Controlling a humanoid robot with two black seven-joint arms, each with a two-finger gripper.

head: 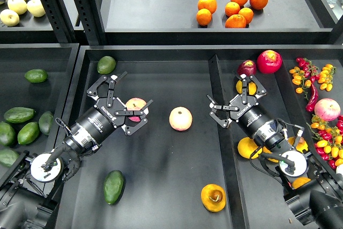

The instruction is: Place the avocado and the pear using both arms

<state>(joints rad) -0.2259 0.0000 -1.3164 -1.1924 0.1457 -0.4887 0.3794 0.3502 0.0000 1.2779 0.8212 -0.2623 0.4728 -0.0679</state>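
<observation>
- While you look down from the head view, the biggest thing before you is the black centre tray (161,186), with a divider wall on its right and further dark trays on both sides.
- Your left arm comes in from the lower left and ends over the tray's left half; the left gripper (127,100) has its fingers spread wide, holding nothing, and a pink-and-yellow apple (136,105) sits between or just behind those fingers — you cannot tell whether they touch it.
- Your right arm comes in from the lower right, over the right-hand tray; the right gripper (231,99) is also spread apart and empty, poised just beside the divider.
- The avocado (113,186) lies on the centre tray floor near its front left, below the left arm and apart from both grippers.
- The pear (213,197) lies near the tray's front right, brown hollow facing up, well apart from the avocado.
- A second apple (180,118) rests mid-tray, between the two grippers.
- A rounder, lighter green avocado (106,64) sits at the tray's back left corner.
- Oranges (231,9) rest on the upper shelf, and more green avocados (20,124) fill the left tray.
</observation>
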